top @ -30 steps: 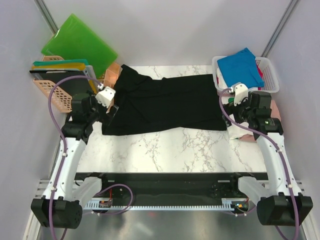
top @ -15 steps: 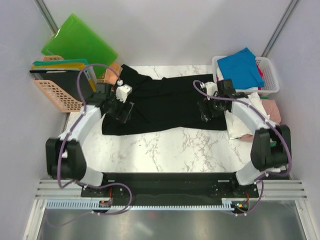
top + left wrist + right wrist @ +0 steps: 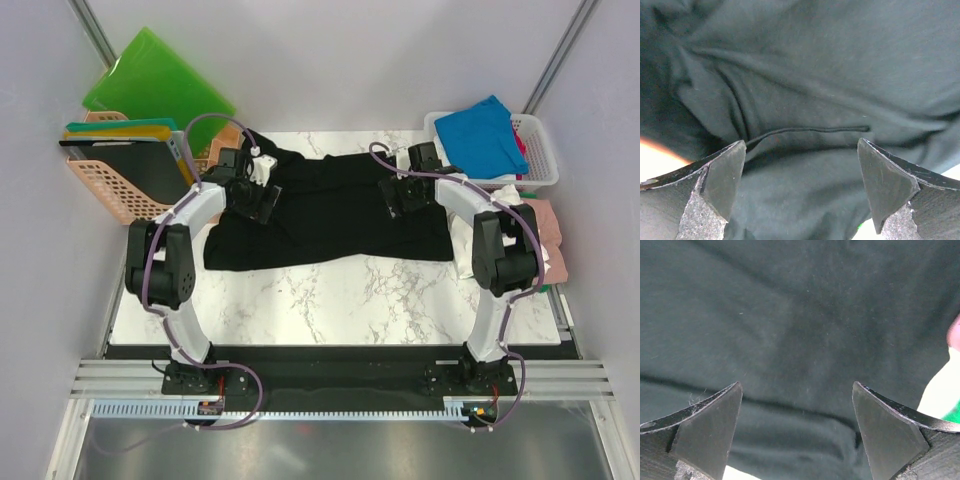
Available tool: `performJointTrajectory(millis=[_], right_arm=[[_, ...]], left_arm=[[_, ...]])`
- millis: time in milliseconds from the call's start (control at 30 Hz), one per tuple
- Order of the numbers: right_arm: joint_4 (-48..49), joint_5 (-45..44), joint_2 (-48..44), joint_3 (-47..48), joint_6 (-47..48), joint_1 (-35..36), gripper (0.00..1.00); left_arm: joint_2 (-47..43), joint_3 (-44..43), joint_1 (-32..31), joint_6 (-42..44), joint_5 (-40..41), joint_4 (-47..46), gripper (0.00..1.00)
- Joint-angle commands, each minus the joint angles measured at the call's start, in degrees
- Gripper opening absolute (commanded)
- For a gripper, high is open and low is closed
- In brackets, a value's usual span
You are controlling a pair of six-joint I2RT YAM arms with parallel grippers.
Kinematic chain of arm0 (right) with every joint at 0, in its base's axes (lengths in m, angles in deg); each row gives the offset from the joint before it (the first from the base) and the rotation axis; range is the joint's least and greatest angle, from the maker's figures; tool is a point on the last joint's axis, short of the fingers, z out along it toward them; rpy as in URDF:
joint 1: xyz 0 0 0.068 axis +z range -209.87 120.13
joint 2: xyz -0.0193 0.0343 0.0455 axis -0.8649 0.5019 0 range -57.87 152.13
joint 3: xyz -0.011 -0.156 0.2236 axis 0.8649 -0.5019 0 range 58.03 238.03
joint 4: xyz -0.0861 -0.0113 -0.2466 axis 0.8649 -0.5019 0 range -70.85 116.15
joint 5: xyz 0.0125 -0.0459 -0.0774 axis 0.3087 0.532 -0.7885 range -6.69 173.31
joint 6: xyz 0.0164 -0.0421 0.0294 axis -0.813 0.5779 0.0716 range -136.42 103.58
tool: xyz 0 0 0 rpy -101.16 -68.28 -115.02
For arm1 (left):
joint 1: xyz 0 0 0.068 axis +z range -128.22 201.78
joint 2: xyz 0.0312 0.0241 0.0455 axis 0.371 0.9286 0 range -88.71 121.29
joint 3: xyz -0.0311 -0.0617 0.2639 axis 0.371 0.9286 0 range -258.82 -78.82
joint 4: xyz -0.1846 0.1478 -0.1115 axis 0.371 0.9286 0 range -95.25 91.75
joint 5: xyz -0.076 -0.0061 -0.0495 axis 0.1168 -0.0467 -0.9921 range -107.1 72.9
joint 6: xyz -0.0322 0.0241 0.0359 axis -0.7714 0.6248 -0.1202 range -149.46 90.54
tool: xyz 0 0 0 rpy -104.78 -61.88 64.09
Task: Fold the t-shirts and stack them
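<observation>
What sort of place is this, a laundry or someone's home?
Probably neither: it looks like a robot test booth. Plain grey walls box in a marble-patterned table, two arms are bolted to a metal rail at its edge, and a black t-shirt lies spread beside a white basket of clothes.

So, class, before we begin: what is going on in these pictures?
Two robot arms are working on a black t-shirt spread across the marble table. The left gripper is over the shirt's rumpled left end and the right gripper is over its right part. Both are open and neither grips the cloth yet. The shirt lies unfolded. A blue t-shirt sits on top of the white basket at the far right.
</observation>
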Motion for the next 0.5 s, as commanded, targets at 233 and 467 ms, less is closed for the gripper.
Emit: performJointTrajectory(millis=[233, 467], right_arm=[[5.2, -1.5, 4.4, -3.3, -0.2, 0.1, 0.98], [6.7, -0.4, -1.5, -14.4, 1.4, -0.3, 0.98]], left_arm=[[5.0, 2.8, 0.0, -0.9, 3.8, -3.6, 1.00], [3.5, 11.9, 0.1, 0.6, 4.3, -7.9, 1.00]])
